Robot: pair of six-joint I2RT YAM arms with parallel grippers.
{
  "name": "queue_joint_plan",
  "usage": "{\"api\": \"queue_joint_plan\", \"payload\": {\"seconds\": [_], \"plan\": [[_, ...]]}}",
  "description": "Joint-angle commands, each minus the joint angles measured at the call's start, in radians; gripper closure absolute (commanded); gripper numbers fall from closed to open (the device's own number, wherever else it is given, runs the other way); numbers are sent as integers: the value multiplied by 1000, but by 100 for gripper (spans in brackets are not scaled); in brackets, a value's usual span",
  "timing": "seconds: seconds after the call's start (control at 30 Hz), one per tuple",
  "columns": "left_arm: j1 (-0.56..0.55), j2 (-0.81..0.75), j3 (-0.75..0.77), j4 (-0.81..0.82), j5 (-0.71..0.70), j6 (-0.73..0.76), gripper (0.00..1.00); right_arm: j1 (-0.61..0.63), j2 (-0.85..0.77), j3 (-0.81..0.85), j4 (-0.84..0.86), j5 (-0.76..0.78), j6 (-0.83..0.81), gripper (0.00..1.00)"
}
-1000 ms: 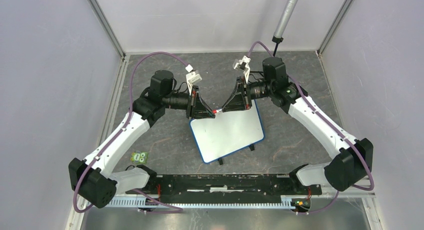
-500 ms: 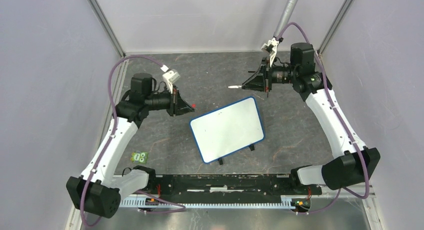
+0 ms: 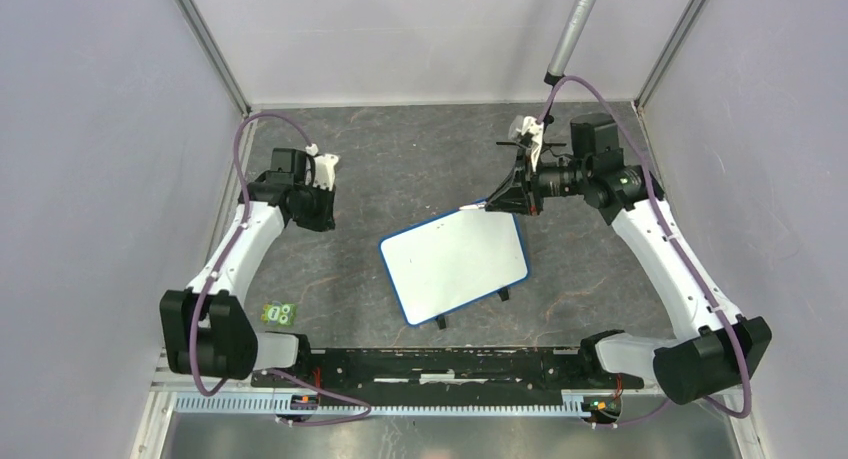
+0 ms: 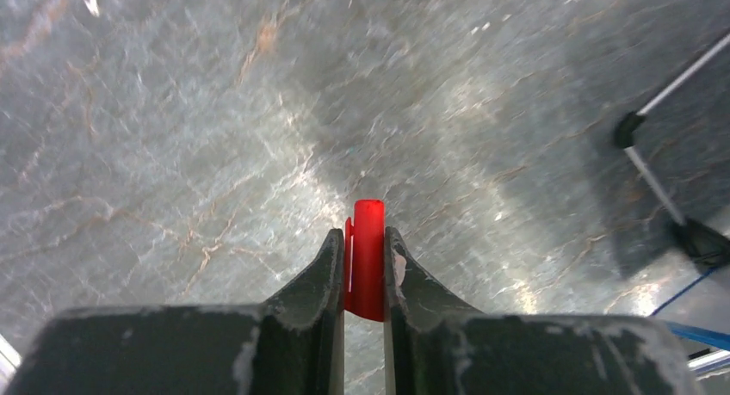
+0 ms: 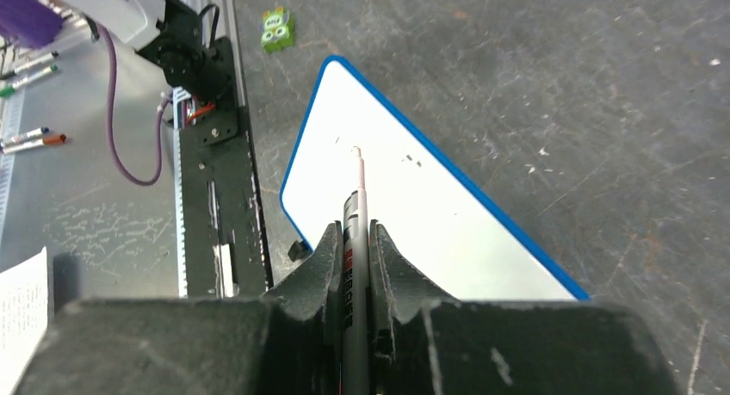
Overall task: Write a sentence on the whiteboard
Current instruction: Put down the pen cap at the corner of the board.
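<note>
The whiteboard (image 3: 455, 261), white with a blue rim, stands tilted on black feet mid-table; it also shows in the right wrist view (image 5: 413, 206). Its face is blank, with no red sentence on it. My right gripper (image 3: 500, 201) is shut on an uncapped marker (image 5: 355, 231), whose white tip (image 3: 467, 209) hovers at the board's far edge. My left gripper (image 3: 322, 217) is far left of the board, pointing down, shut on the red marker cap (image 4: 368, 257) above the bare tabletop.
A small green block (image 3: 279, 313) lies near the left arm's base, also in the right wrist view (image 5: 277, 30). A grey pole (image 3: 570, 34) hangs at the back right. Spare markers (image 5: 34, 139) lie past the black base rail (image 3: 450, 364). Board feet (image 4: 663, 188) show right of the left gripper.
The two grippers were together over the board and pulled apart, cap from marker. My left gripper swung left and down with the cap. My right gripper brought the marker tip to the board's far edge.
</note>
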Motion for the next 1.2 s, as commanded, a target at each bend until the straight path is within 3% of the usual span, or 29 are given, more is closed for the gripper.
{"api": "queue_joint_plan", "payload": {"seconds": [0.0, 0.8, 1.17], "plan": [[3, 56, -20, -5, -130, 93, 97, 67, -38, -57, -17, 65, -78, 100], [3, 372, 4, 66, -171, 119, 83, 358, -47, -188, 116, 311, -91, 100], [3, 402, 49, -9, -135, 132, 56, 430, -62, -199, 144, 394, -120, 100]]}}
